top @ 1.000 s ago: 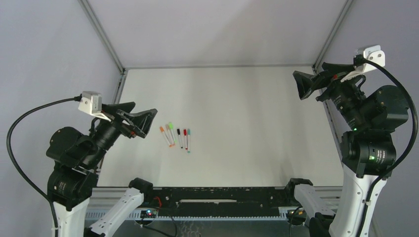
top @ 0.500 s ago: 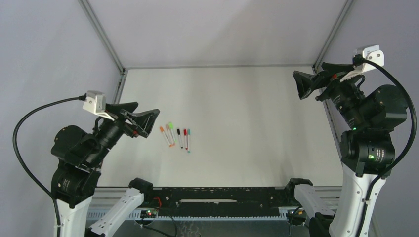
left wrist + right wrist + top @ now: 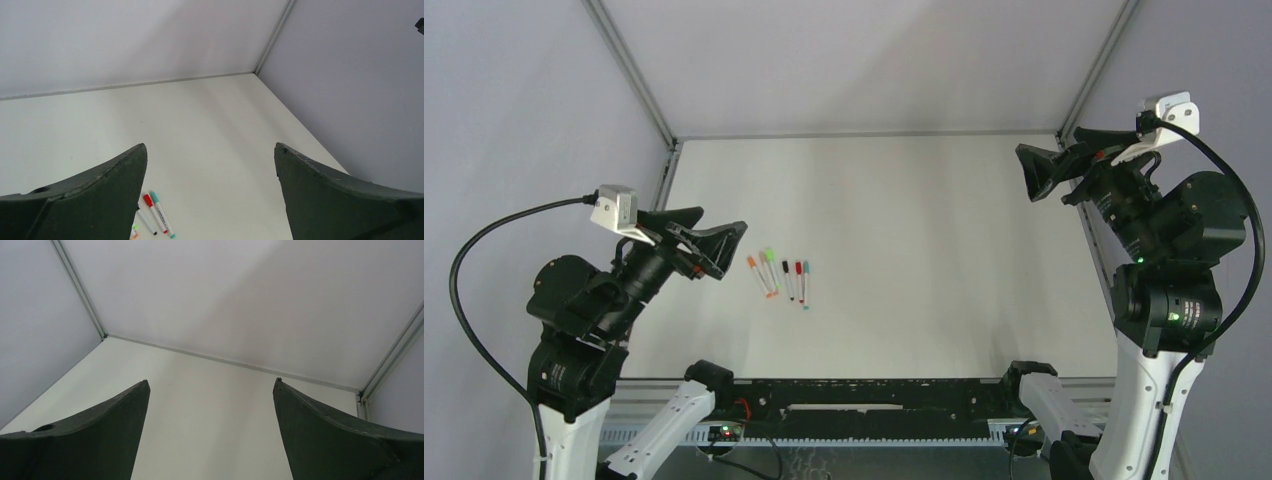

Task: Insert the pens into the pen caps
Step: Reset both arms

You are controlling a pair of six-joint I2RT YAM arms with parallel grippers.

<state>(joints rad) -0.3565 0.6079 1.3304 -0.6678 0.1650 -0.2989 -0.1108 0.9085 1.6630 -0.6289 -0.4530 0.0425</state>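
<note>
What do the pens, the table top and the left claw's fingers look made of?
Pens: probably plastic, white barrels with coloured ends; too small to judge sheen. Table: smooth matte white, no glare, maybe laminate. Fingers of the left claw: dark, matte, slightly grainy edges, likely moulded or printed plastic.

A smooth, matt white table [image 3: 924, 200] holds thin, smooth plastic pens [image 3: 788, 281]; dull metal posts [image 3: 629, 70] edge matt, pale grey walls [image 3: 854, 60].
</note>
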